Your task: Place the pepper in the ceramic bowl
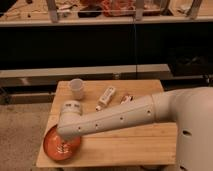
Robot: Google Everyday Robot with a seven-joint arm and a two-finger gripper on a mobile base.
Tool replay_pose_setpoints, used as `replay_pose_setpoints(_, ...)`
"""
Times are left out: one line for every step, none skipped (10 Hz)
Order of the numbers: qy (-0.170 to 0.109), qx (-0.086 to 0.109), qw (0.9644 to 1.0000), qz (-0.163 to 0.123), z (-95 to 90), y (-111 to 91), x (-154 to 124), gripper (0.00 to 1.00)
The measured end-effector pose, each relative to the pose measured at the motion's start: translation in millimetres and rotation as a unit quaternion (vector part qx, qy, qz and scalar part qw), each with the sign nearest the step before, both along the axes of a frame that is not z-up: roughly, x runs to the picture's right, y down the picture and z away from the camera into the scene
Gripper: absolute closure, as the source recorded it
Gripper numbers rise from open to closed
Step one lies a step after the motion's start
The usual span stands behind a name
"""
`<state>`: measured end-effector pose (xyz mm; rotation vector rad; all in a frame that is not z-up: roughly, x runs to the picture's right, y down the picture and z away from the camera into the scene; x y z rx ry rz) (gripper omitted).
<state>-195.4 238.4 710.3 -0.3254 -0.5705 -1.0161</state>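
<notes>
With the gripper (64, 145) over the ceramic bowl (51, 148), its jaws shut, release the pepper only when directly beneath lies the bowl's centre.

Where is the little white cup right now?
The white cup stands upright near the far left corner of the wooden table, left of the white tube. The gripper hangs over the orange bowl at the near left.
</notes>
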Motion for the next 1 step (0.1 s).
replay_pose_setpoints(-0.001, 0.001, 1.0, -0.002, 0.1, -0.3, -0.4, 0.99)
